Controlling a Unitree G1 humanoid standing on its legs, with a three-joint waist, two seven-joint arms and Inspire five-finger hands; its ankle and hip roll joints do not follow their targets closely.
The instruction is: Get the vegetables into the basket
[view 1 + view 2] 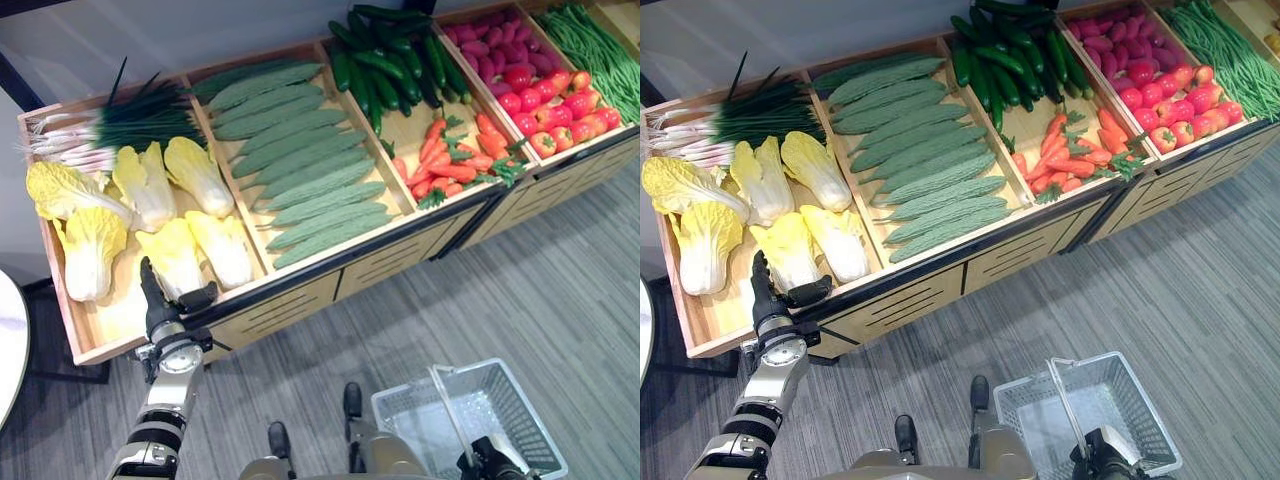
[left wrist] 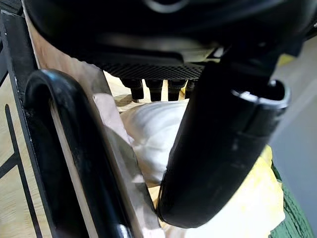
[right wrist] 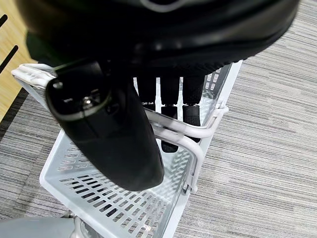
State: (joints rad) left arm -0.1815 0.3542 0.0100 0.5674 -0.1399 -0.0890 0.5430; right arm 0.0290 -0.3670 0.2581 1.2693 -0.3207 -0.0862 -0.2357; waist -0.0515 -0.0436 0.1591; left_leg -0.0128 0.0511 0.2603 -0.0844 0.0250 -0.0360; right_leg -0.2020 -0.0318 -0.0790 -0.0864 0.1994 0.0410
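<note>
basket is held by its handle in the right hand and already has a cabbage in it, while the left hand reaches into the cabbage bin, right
Not quite. The right wrist view shows the basket empty, no cabbage in it. The rest stands: the right hand curls round its handle, and the left hand reaches at the cabbages in their bin.

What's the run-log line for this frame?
left hand: open, at front cabbage | right hand: shut on basket handle | basket: empty, above floor | vegetables: all in crate
</note>
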